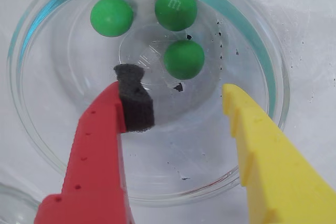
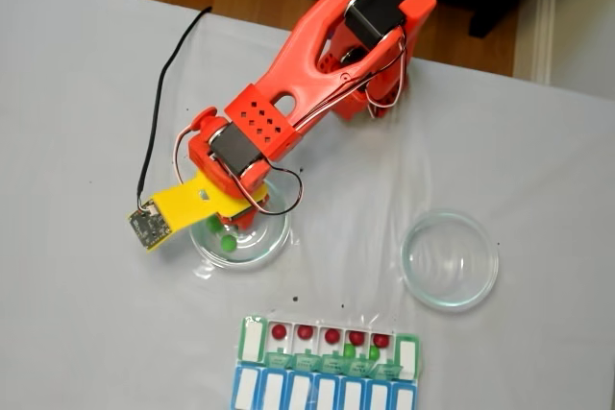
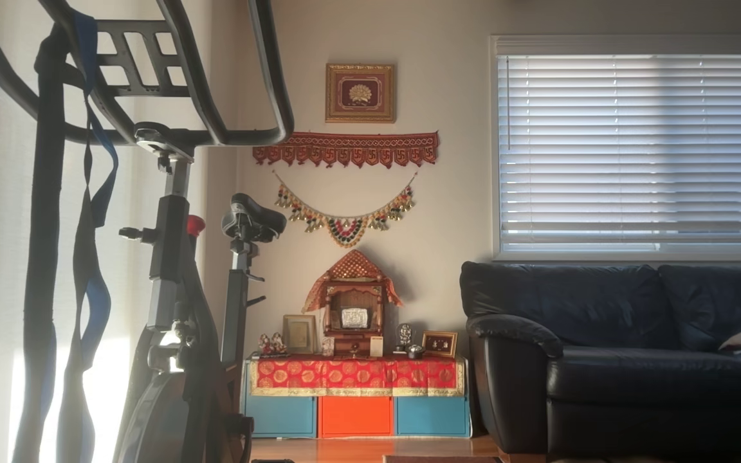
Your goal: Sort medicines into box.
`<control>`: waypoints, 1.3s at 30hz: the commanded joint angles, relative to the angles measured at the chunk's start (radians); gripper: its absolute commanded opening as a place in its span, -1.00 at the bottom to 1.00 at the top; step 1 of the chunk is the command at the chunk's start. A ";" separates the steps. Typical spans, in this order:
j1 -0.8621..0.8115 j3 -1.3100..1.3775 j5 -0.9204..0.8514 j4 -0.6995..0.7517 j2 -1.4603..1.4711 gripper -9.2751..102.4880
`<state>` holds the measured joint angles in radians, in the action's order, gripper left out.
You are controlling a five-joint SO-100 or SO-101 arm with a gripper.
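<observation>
Red and yellow fingers fill the bottom of my wrist view, and my gripper (image 1: pixel 181 100) stands wide and empty over a clear dish (image 1: pixel 273 72). A black foam pad (image 1: pixel 135 103) sits on the red finger. Three green balls (image 1: pixel 184 59) lie in the dish's far half, the nearest just beyond my fingertips. They look smooth, hard-shelled and glossy, one stamped with a small "m". I judge them light and slippery, ready to roll on the glass, so I would close across the middle of the nearest one, foam on one side.

From the fixed view, my arm (image 2: pixel 288 112) reaches down over that dish, where I catch green specks. A second dish (image 2: pixel 450 259) sits well apart to the right. Near the bottom edge lies the box (image 2: pixel 252 338), five red balls (image 2: pixel 331 335) in its row, some green showing beneath.

My other view shows a living room, with a sofa (image 3: pixel 621 347).
</observation>
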<state>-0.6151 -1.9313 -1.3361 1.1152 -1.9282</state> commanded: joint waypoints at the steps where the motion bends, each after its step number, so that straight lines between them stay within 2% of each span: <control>1: 0.005 0.032 -0.008 -0.025 -0.025 -0.30; 11: 0.066 -0.127 0.020 -0.198 -0.057 -0.34; 39: 0.008 -0.071 0.000 -0.193 -0.067 -0.29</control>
<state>-0.5967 -2.0739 -1.3300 0.9235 -1.9282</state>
